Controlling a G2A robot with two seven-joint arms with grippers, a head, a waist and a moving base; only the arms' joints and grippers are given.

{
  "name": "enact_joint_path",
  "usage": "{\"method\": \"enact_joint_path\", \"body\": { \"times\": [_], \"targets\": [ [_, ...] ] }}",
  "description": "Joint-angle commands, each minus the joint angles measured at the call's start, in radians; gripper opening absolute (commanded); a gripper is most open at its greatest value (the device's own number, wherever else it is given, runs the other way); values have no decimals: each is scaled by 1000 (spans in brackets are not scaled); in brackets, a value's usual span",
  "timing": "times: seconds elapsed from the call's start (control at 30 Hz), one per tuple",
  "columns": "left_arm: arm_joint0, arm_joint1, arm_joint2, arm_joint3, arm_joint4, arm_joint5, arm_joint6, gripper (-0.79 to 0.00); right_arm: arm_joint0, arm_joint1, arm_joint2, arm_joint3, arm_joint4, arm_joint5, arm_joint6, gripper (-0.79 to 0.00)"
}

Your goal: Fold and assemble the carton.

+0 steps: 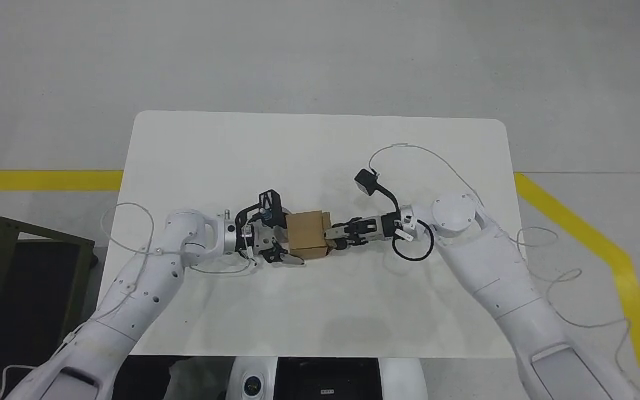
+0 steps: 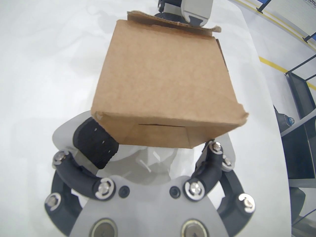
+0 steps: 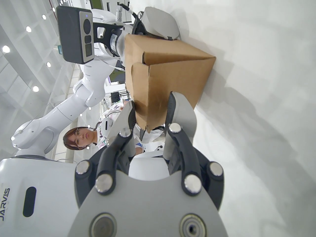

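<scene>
A brown cardboard carton [image 1: 308, 234] lies on its side in the middle of the white table [image 1: 200, 150], between both arms. My left gripper [image 1: 277, 246] is at the carton's left, open end [image 2: 160, 134]. It is open, fingers spread wide, and one black pad [image 2: 95, 144] touches the carton's lower corner. My right gripper [image 1: 338, 236] is at the opposite end. In the right wrist view the right gripper [image 3: 151, 109] is part open at the carton's end flap [image 3: 148, 94]. In the left wrist view one of its fingers [image 2: 195, 18] rests on that raised flap [image 2: 172, 20].
A loose cable [image 1: 450, 165] arcs over the table behind the right arm. A dark cart [image 1: 30, 270] stands off the table's left edge. Yellow floor tape [image 1: 60, 180] runs past both sides. Bare tabletop surrounds the carton.
</scene>
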Motion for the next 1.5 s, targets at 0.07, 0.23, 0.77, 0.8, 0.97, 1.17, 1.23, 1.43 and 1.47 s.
{"method": "enact_joint_path", "body": {
  "times": [0.07, 0.23, 0.77, 0.8, 0.97, 1.17, 1.23, 1.43, 1.47],
  "targets": [
    [10, 4, -26, -19, 12, 17, 35, 0, -14, 9, 20, -27, -15, 9, -5, -514],
    [28, 13, -61, -56, 38, 13, 68, 0, -29, 15, 29, -46, -19, 6, -10, -499],
    [48, 14, -71, -49, 96, 22, 103, 0, -61, 13, 33, -16, 50, -73, -42, -511],
    [46, 13, -70, -48, 98, 22, 105, 0, -62, 11, 31, -13, 66, -87, -45, -511],
    [40, 10, -64, -38, 104, 19, 108, 0, -51, 3, 16, 18, 84, -111, -49, -520],
    [36, 7, -61, -29, 108, 17, 111, 0, -44, -4, 3, 47, 103, -135, -54, -563],
    [35, 6, -60, -28, 110, 15, 110, 0, -41, -8, -3, 55, 109, -142, -53, -579],
    [35, 5, -60, -24, 110, 14, 110, 0, -25, -17, -20, 86, 117, -158, -48, -613],
    [35, 5, -60, -23, 109, 13, 109, 0, -22, -18, -23, 90, 117, -158, -47, -610]
  ]
}}
